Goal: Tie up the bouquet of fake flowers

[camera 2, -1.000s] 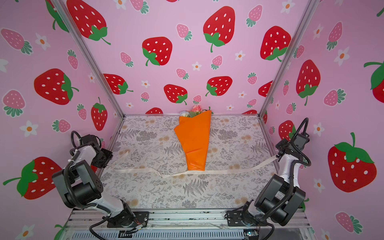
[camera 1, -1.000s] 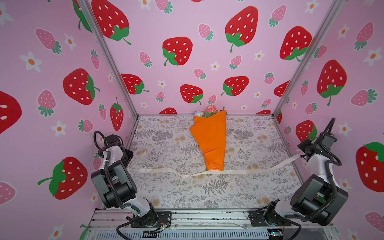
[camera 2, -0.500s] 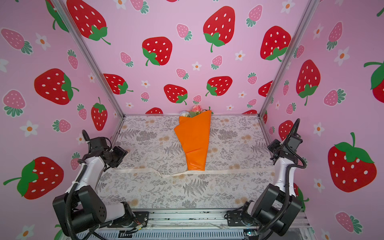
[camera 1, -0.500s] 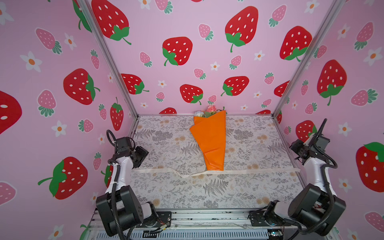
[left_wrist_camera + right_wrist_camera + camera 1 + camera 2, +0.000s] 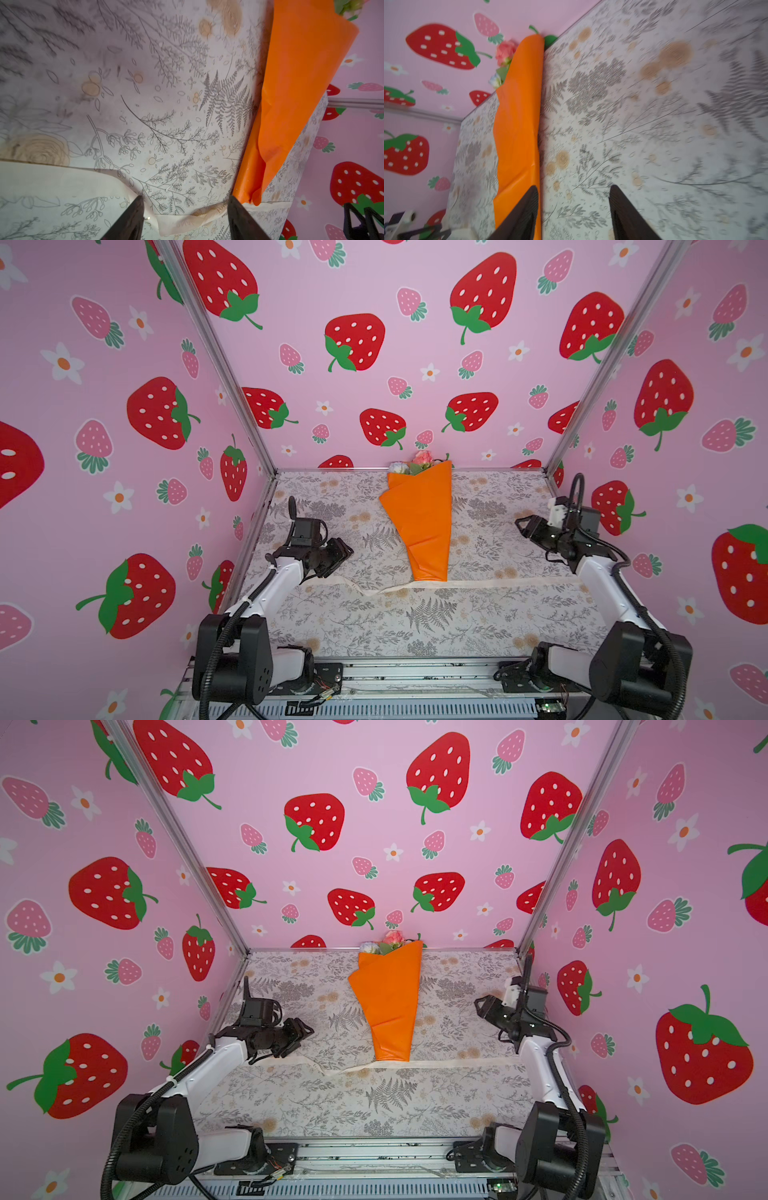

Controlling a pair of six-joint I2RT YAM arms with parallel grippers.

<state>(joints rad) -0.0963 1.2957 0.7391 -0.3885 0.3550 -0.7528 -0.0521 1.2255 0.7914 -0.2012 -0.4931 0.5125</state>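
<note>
The left claw hangs low over the counter, jaws well apart and nothing between them. Its tips sit just beside the cream ribbon; whether they touch it I cannot tell. The right claw is also parted and empty, held near the side wall and well apart from the ribbon's length.

The likeliest trouble starts at those tips. The ribbon lies flat and thin on the counter, so a claw closing on it may pinch nothing, or catch the printed cover along with it.

Further out, the ribbon meets only the narrow foot of the orange wrapping paper — whether it passes under the foot or just against it is unclear. A pull from one end alone would probably slide it free. A knot drawn there could also slip off the taper instead of cinching the stems.

The bouquet of fake flowers lies inside that paper at the middle back of the counter, heads peeking out by the rear wall. The paper looks loosely folded — a hard tug may open it or drag the whole bundle sideways.
</note>
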